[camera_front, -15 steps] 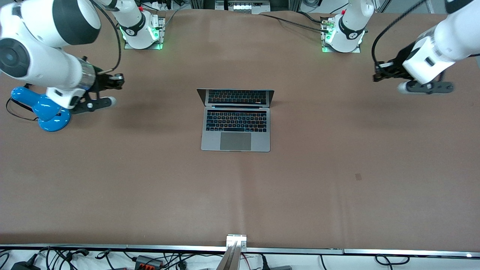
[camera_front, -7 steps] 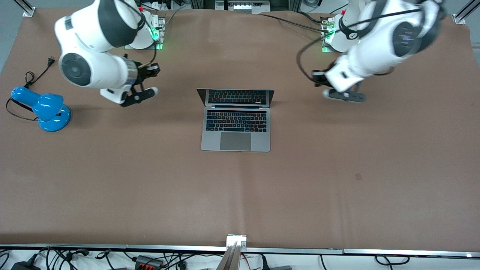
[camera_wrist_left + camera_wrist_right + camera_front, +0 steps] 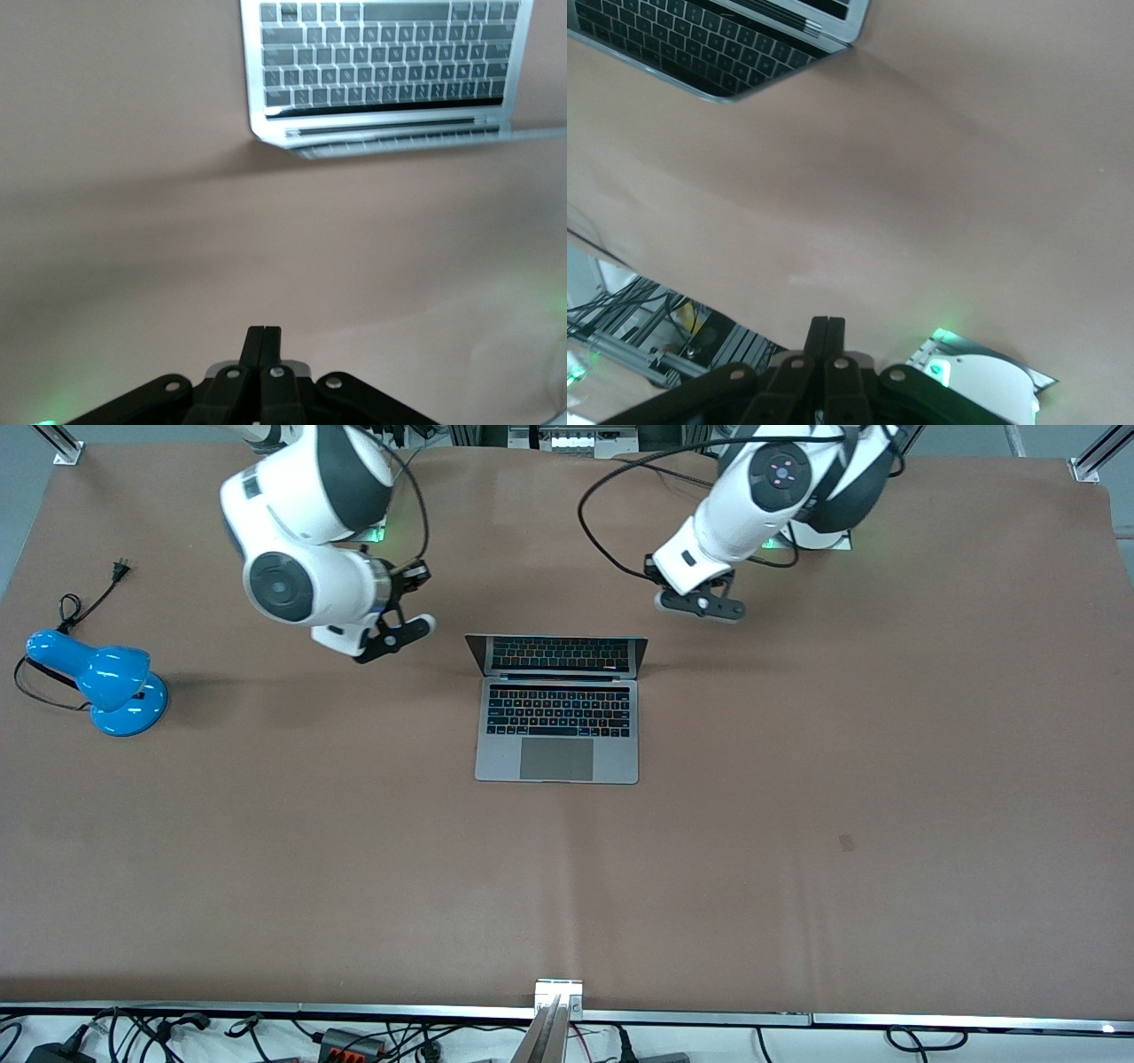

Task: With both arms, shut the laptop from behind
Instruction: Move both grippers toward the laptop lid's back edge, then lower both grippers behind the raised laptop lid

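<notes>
A brown-covered table (image 3: 797, 779) carries an open laptop (image 3: 558, 731) at centre, with a blue desk lamp (image 3: 97, 682) at nine o'clock.

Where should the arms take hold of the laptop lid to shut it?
Press the lid's top edge on the laptop, one end effector near each corner, coming from the bases' side. The lid stands upright, screen facing the front camera, so pushing toward that camera folds it down.
</notes>
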Tool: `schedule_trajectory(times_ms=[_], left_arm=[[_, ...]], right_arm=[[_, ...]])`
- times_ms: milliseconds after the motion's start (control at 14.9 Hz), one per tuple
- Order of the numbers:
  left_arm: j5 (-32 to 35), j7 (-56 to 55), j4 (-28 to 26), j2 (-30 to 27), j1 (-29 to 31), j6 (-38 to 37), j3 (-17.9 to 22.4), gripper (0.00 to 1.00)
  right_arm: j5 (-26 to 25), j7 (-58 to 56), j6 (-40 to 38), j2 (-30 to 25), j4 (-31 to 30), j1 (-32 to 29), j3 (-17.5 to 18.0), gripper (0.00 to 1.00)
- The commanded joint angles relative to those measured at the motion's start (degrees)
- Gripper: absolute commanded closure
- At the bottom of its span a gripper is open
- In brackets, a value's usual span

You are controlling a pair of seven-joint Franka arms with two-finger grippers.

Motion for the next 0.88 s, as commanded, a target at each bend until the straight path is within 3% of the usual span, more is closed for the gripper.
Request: schedule_trajectory(times_ms=[0, 202, 808], left_arm=[[-2.8, -2.3, -2.4, 0.5, 0.3, 6.0, -4.2, 1.0], [-2.7, -2.7, -2.2, 5.3, 0.2, 12.5, -4.7, 1.0], [0.3, -3.0, 3.2, 12.5, 0.8, 15.5, -3.5, 1.0]], right_arm=[[1.1, 4.8, 3.8, 0.3, -1.4, 4.4, -0.5, 1.0], [1.1, 8.9, 8.2, 2.5, -1.3, 7.6, -0.5, 1.0], [1.4, 11.9, 17.2, 7.7, 2.7, 7.3, -0.5, 1.0]])
